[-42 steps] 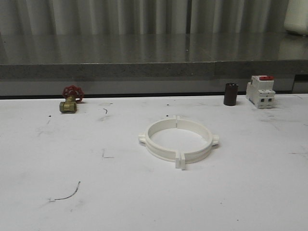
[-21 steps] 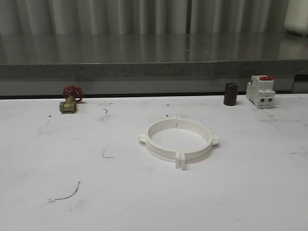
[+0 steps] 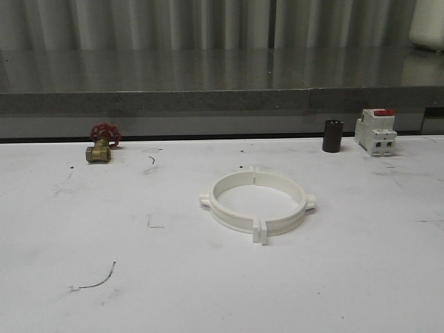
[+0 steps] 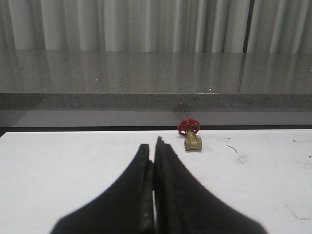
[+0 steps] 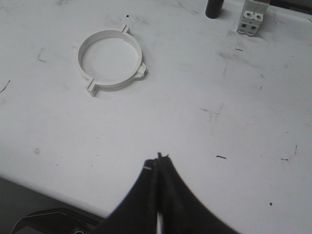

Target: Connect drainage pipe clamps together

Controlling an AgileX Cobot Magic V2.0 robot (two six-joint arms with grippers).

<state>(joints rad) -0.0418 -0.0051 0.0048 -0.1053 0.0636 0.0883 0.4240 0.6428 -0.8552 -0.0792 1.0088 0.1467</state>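
Nothing has been moved since the earlier pictures. The drainage pipe clamps (image 3: 257, 201) are seen lying on the middle of the white table (image 3: 83, 229), joined into one ring, ends touching. The left gripper (image 4: 154, 146) and the right gripper (image 5: 158, 161) are pressed closed, holding nothing, well away from the ring. The joining looks done; probably only resting is left.

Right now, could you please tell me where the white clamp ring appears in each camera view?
Front view: white clamp ring at table centre, slightly right.
Left wrist view: not in it.
Right wrist view: ring lies beyond the shut right claw.
Shared landmark: the breaker, front and right wrist.
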